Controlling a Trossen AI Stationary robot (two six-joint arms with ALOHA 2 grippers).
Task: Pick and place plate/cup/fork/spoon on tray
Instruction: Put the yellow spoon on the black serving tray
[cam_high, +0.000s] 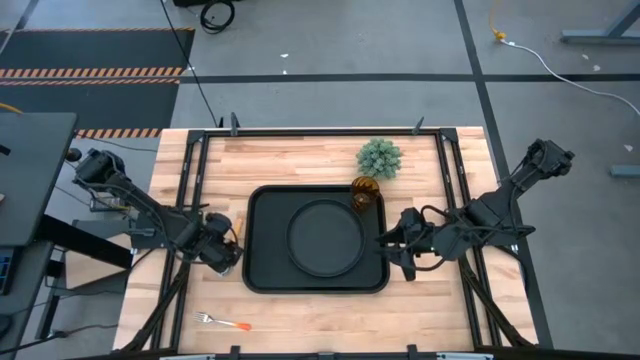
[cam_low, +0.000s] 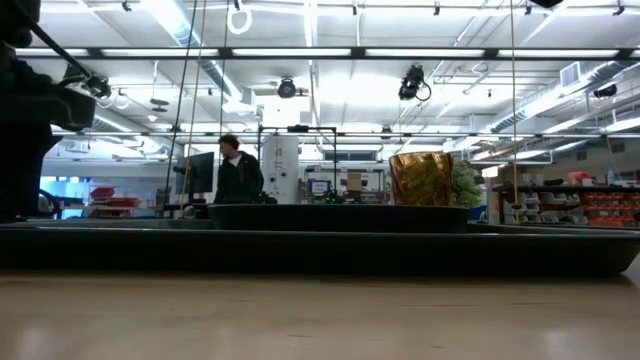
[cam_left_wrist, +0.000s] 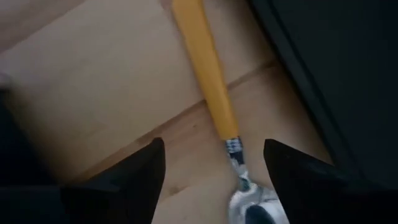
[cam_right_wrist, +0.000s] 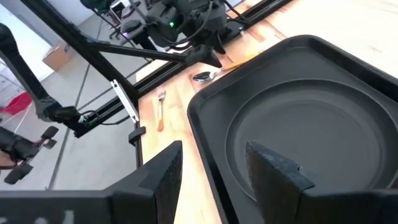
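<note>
**Both hands at the tray's short sides**

The surface (cam_high: 300, 160) is a wooden top. The tray (cam_high: 262, 275) lies in the middle of it, a little toward the near edge, long sides running with the near edge. The plate (cam_high: 325, 238) sits inside the tray, roughly centred. The cup (cam_high: 364, 193) stands in the tray's far right corner, just beside the plate's rim, with a fuzzy green plant ball (cam_high: 380, 157) on the wood just beyond that corner, toward the far edge.

My left arm reaches in from the surface's left edge, elbow out, wrist bent down, so my left hand (cam_high: 225, 252) hangs low over the wood right at the tray's left short side. Its fingers (cam_left_wrist: 134, 177) stand apart, clamped on nothing, straddling the spoon (cam_left_wrist: 214, 93), which lies flat on the wood between them, alongside the tray's left rim; its handle shows orange-yellow, its bowl silver.

My right arm comes in from the right edge, and my right hand (cam_high: 385, 243) hovers high at the tray's right short side, pointing across the tray. Its fingers (cam_right_wrist: 273, 168) are parted and empty, over the rim facing the plate.

The fork (cam_high: 222, 322) lies by itself near the surface's near left corner, well apart from the tray.
</note>
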